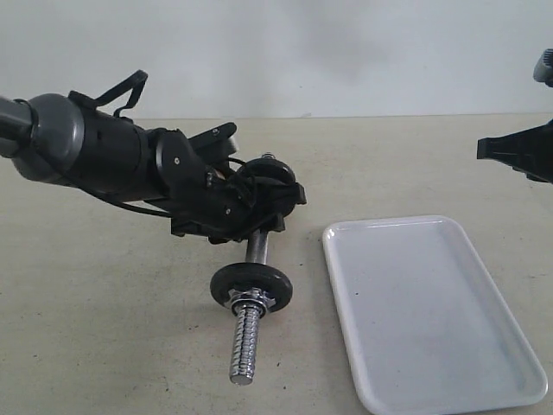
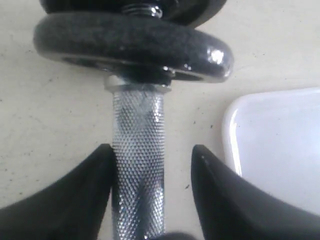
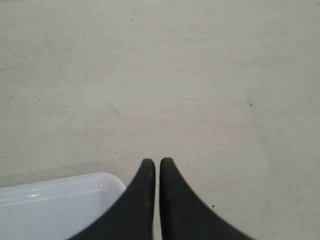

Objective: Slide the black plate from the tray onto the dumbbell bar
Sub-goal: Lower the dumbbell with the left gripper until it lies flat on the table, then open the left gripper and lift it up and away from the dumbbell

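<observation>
Left gripper (image 2: 150, 150): jaws apart, straddling the knurled grip of the dumbbell bar (image 2: 138, 120). One finger (image 2: 75, 195) lies close against the bar. The other finger (image 2: 225, 200) stands off it with a clear gap, so the bar is not clamped.

Bar lies flat on the bench (image 1: 104, 328), running from the far side toward the near side, just beside the tray.

Far end, just beyond the left gripper: two discs on the bar. The inner disc (image 2: 130, 40) sits against a chrome collar. The black plate (image 2: 200, 7) is outermost, with a short stretch of thread showing between the two. The discs look alike, so this identification is tentative.

Near end: a third disc (image 1: 251, 284) with a nut outside it. Bare threaded chrome sticks out past the nut.

Right gripper (image 3: 157, 161): jaws closed together, holding nothing, above bare bench near one rounded corner of the tray.

Tray (image 1: 432, 346): white, glossy, on the bench, apart from the bar and the plates.
</observation>
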